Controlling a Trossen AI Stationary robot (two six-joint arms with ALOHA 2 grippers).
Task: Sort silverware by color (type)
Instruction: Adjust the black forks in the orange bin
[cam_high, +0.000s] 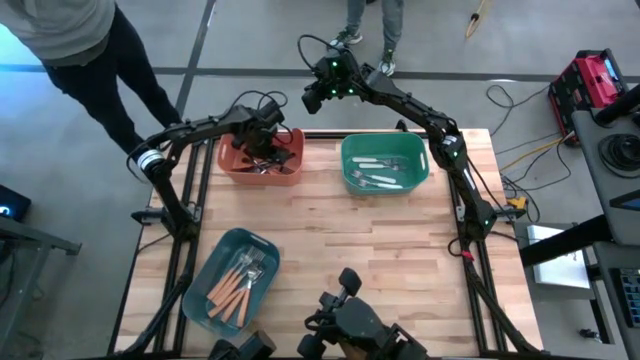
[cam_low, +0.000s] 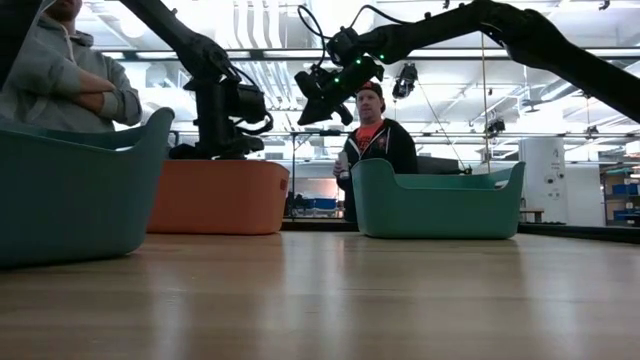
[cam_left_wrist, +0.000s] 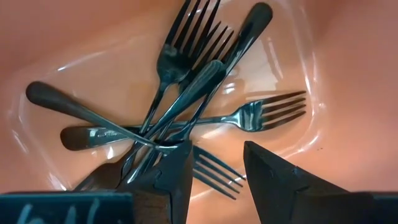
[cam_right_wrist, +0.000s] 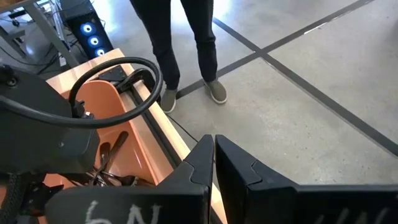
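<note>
At the near left of the wooden table (cam_high: 330, 240), a blue bin (cam_high: 212, 262) holds the orange-handled utensils (cam_high: 232, 290). Farther off, a green bin (cam_high: 352, 150) on the right holds the white-handled pieces (cam_high: 378, 172). On the far left, the left gripper (cam_left_wrist: 216, 163) hangs with fingers apart inside the orange bin (cam_left_wrist: 93, 37), over the black forks (cam_left_wrist: 186, 93), gripping nothing. Beyond the far edge, the right gripper (cam_right_wrist: 214, 152) is closed and empty.

Three rectangular plastic bins stand on the wooden table: one orange bin (cam_high: 232, 160) and two teal bins (cam_high: 424, 165) (cam_high: 200, 285). The orange bin holds at least six glossy all-black forks (cam_left_wrist: 186, 87). About five orange-handled forks (cam_high: 232, 292) lie in the near teal bin, and about three white-handled utensils (cam_high: 378, 163) in the far one.
</note>
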